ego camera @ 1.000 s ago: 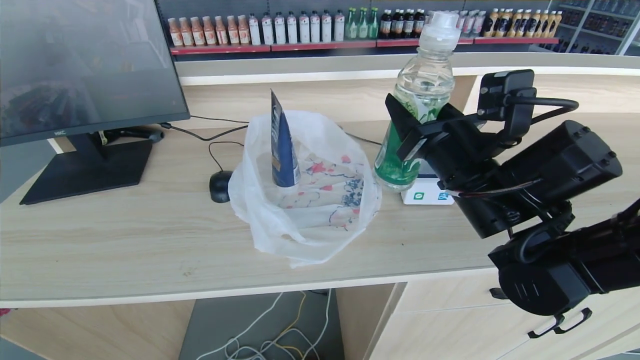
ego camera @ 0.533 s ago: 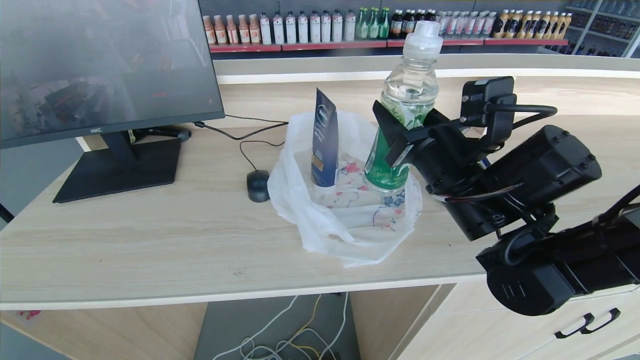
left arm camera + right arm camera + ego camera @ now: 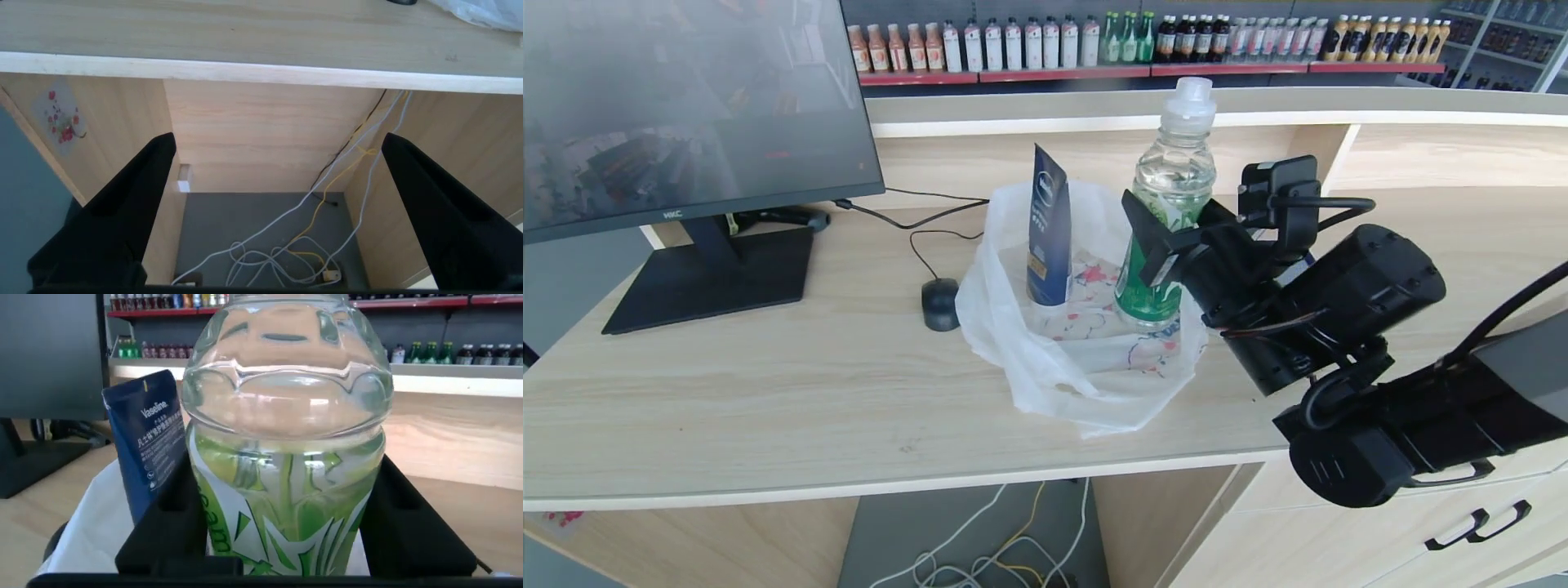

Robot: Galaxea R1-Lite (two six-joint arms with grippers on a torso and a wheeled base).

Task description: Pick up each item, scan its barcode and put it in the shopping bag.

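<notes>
A clear water bottle (image 3: 1172,192) with a green label and white cap stands upright in my right gripper (image 3: 1172,245), which is shut on its labelled middle. The bottle's base is inside the right half of the white plastic shopping bag (image 3: 1045,359) lying open on the counter; I cannot tell whether it touches the bottom. A dark blue tube (image 3: 1047,237) stands upright in the bag's left half. The right wrist view has the bottle (image 3: 286,457) between the black fingers (image 3: 163,531), with the tube (image 3: 151,449) beside it. My left gripper (image 3: 278,212) hangs open just in front of the counter's front edge.
A monitor (image 3: 678,106) on a black stand sits at the counter's (image 3: 768,384) left, with a black mouse (image 3: 939,304) and its cable just left of the bag. Loose cables (image 3: 286,245) lie under the counter. Shelves of bottles (image 3: 1094,41) line the back wall.
The head camera has shifted. My right gripper has carried the bottle left from beside the bag to over it and lowered it into the bag's right half.
</notes>
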